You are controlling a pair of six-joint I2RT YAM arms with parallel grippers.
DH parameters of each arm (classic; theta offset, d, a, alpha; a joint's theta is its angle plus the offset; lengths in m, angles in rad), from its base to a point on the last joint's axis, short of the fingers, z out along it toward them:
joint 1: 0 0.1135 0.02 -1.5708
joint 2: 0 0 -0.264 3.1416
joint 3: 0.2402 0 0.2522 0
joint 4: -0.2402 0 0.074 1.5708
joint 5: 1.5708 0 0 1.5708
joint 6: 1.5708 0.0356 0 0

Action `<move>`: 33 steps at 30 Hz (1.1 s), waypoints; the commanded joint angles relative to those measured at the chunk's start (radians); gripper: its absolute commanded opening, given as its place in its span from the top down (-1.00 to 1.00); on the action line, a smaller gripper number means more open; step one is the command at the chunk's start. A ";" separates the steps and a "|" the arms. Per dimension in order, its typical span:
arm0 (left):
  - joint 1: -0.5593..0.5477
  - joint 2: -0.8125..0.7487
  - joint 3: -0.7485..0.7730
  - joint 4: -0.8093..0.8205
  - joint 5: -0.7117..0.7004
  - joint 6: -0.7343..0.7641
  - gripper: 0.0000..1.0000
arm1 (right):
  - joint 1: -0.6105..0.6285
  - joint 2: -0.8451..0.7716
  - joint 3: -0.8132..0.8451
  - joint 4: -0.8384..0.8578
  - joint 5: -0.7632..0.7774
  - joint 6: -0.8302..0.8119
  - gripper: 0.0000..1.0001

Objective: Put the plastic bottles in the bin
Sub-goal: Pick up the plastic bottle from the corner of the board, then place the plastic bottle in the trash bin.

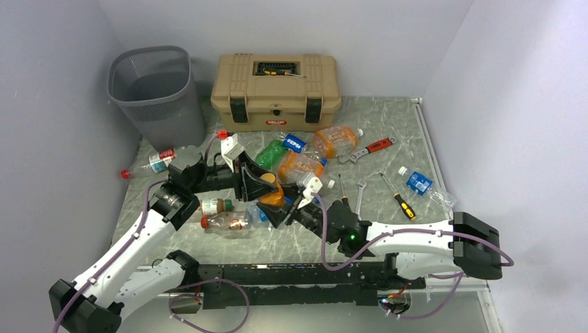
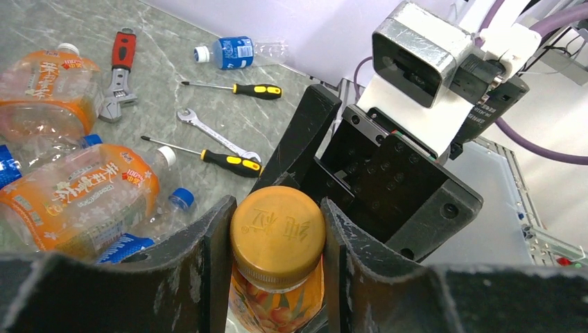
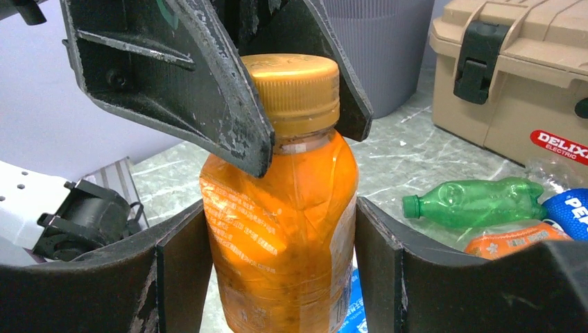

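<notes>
An orange bottle [image 1: 274,195] with an orange cap [image 2: 277,234] is held upright between both grippers at the table's middle. My left gripper [image 1: 259,182] [image 2: 277,211] is shut on its cap, with both fingers against the cap's sides. My right gripper [image 1: 283,207] [image 3: 277,232] is shut on the bottle's body [image 3: 281,201], lower down. Several other plastic bottles lie on the table: a green one [image 1: 272,152] [image 3: 478,201], orange-labelled ones [image 1: 335,141] [image 2: 76,194], a blue-labelled one [image 1: 419,182] [image 2: 236,52] and clear ones [image 1: 225,222] [image 1: 149,164]. The grey mesh bin [image 1: 152,87] stands at the back left.
A tan toolbox [image 1: 276,90] [image 3: 513,76] stands at the back beside the bin. A red-handled wrench [image 1: 367,149], a spanner [image 1: 360,194] and screwdrivers [image 1: 396,198] lie right of the bottles. Walls close in the table at the left, back and right.
</notes>
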 commanded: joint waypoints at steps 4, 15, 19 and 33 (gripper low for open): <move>-0.016 -0.036 0.029 -0.007 -0.070 0.024 1.00 | 0.009 -0.042 0.118 -0.164 -0.042 0.027 -0.99; -0.019 -0.099 0.019 -0.074 -0.294 0.062 1.00 | 0.009 -0.169 0.198 -0.530 0.015 0.076 -1.00; -0.019 -0.116 0.018 -0.081 -0.369 0.054 1.00 | 0.009 -0.221 0.169 -0.593 0.049 0.099 -0.99; -0.025 -0.152 0.011 -0.130 -0.584 0.076 1.00 | 0.009 -0.340 0.092 -0.694 0.454 0.354 -1.00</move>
